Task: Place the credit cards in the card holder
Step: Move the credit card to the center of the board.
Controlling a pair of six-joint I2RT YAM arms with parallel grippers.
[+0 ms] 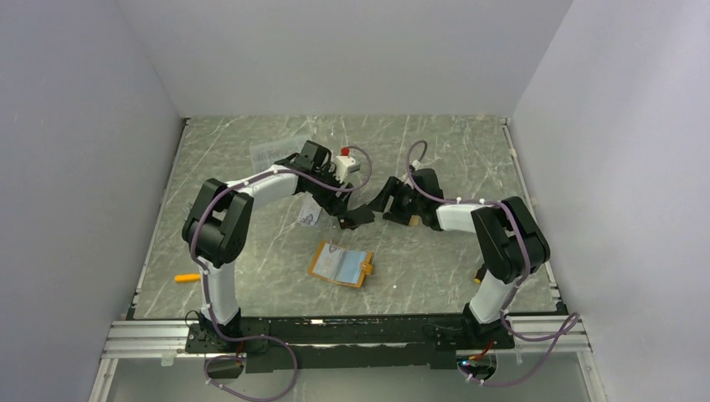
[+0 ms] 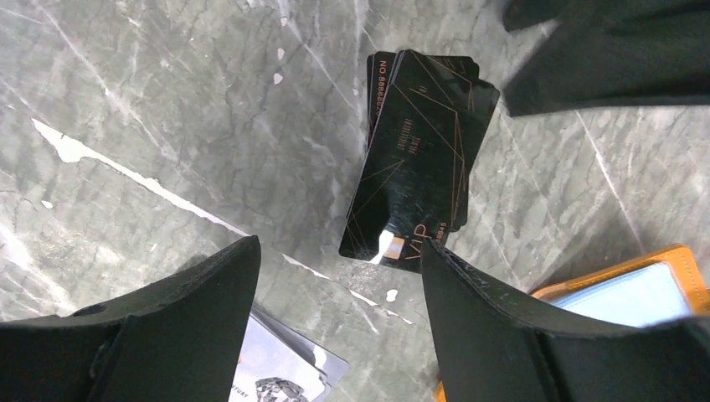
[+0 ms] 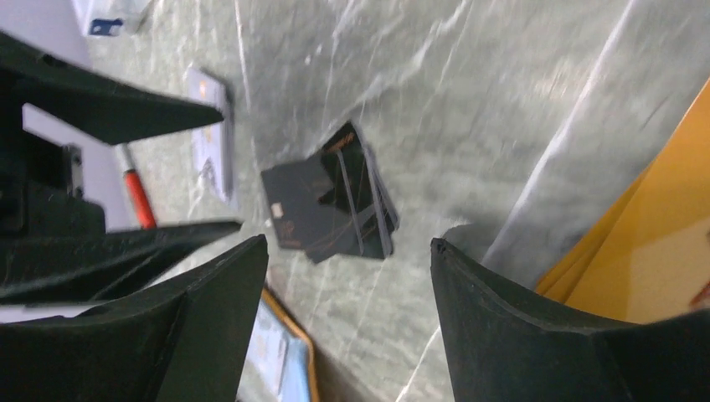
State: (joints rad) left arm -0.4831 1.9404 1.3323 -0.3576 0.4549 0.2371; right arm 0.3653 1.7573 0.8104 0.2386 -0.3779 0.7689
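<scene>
A small stack of black credit cards (image 2: 419, 159) with thin copper lines lies fanned on the marble, just beyond my open left gripper (image 2: 339, 247). The same black stack (image 3: 331, 197) lies ahead of my open right gripper (image 3: 347, 243). Nothing sits between either pair of jaws. The two grippers face each other over the stack, left (image 1: 358, 218) and right (image 1: 387, 199). A whitish card (image 2: 280, 368) shows under the left finger. Orange cards (image 3: 661, 251) lie beside the right finger. The orange card holder (image 1: 341, 264) lies unfolded nearer the bases, pale blue inside.
A clear plastic box (image 1: 276, 151) stands at the back left. A small orange item (image 1: 186, 277) lies near the left arm's base. White walls close in three sides.
</scene>
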